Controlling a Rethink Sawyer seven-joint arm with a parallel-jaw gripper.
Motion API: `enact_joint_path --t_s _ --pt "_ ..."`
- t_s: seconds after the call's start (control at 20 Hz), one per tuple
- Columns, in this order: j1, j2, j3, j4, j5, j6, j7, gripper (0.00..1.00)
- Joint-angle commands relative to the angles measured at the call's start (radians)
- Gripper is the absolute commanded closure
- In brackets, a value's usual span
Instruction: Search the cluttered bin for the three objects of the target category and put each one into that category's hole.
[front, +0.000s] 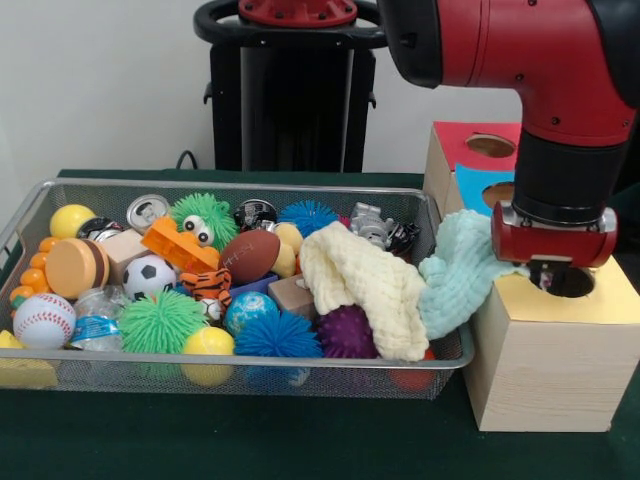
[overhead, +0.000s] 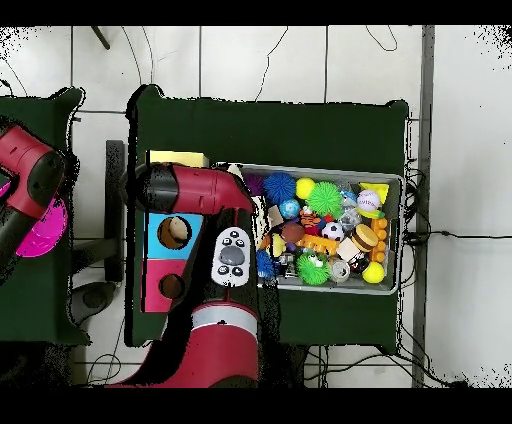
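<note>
Dark green cloth covers the table, and a plain pale wall closes the upper left of the front frame. At the right of that frame the red arm's gripper hangs directly over the round hole in the yellow-topped wooden box, with a mint-green cloth trailing from beneath it across the rim of the wire mesh bin; the pincer is clenched on that cloth. To do this step well, the whole cloth likely needs feeding down the hole, as soft, limp fabric tends to snag on an edge. A cream cloth, waffle-textured and crumpled, lies just beside it inside the bin, among spiky rubber balls, a smooth brown football and a stitched baseball.
</note>
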Motion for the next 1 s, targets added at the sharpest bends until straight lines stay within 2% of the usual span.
enact_joint_path --t_s 0.05,0.1,0.15,1.0 --pt "-0.036 0.043 0.036 0.004 0.015 -0.030 0.181 1.00" --pt "-0.038 0.040 0.040 0.008 0.013 -0.023 0.173 1.00" --pt "-0.039 0.036 0.043 0.014 0.012 -0.024 0.169 0.00" --pt "-0.025 0.025 0.014 0.004 0.006 -0.001 0.181 0.00"
